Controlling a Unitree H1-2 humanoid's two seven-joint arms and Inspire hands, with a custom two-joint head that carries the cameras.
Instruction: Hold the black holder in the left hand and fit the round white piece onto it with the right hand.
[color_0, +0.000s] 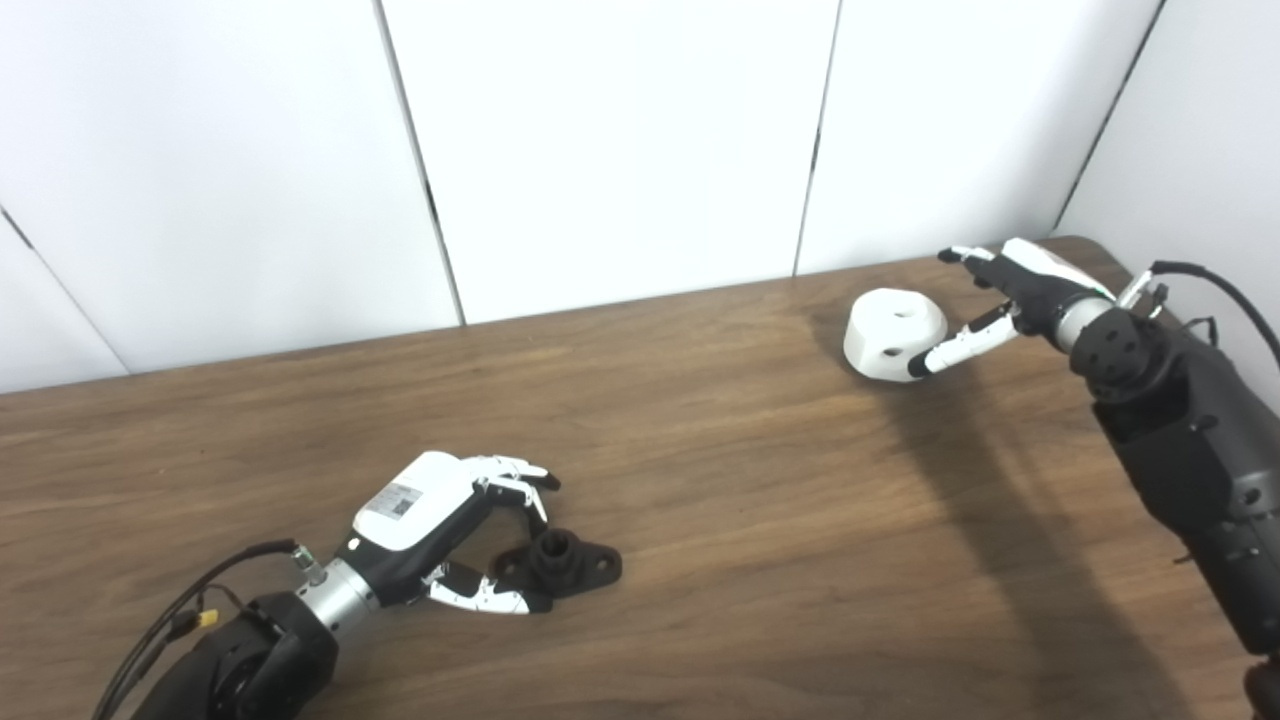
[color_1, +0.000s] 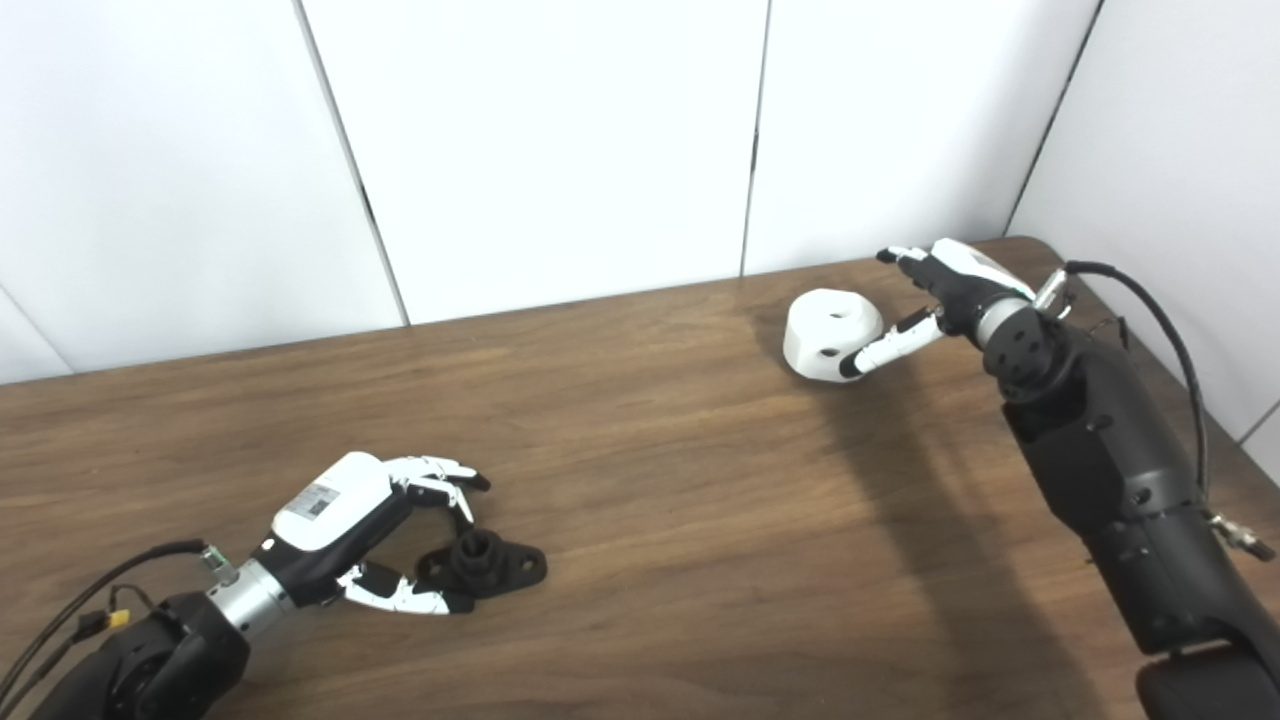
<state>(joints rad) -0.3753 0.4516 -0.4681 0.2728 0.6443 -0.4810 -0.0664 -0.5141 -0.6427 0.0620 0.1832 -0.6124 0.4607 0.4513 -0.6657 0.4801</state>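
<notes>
Holder: flat black plastic holder (color_0: 562, 563) with raised round collar, tabletop (color_0: 700, 480) 7 o'clock.
White piece: round white plastic piece (color_0: 893, 333) with holes, 2 o'clock.
Left hand (color_0: 440, 530): fingers apart around holder; contact unclear.
Right hand (color_0: 1010, 295): fingers spread, thumb at the piece.

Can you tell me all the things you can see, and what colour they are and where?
black holder: one, black, lying on the table near the front left, at the left hand's fingertips
round white piece: one, white, on the table at the far right, beside the right hand
table: one, brown wood, under everything
wall panels: several, white, behind the table
left hand: one, white and black, open around the holder
right hand: one, white and black, open beside the white piece
</notes>
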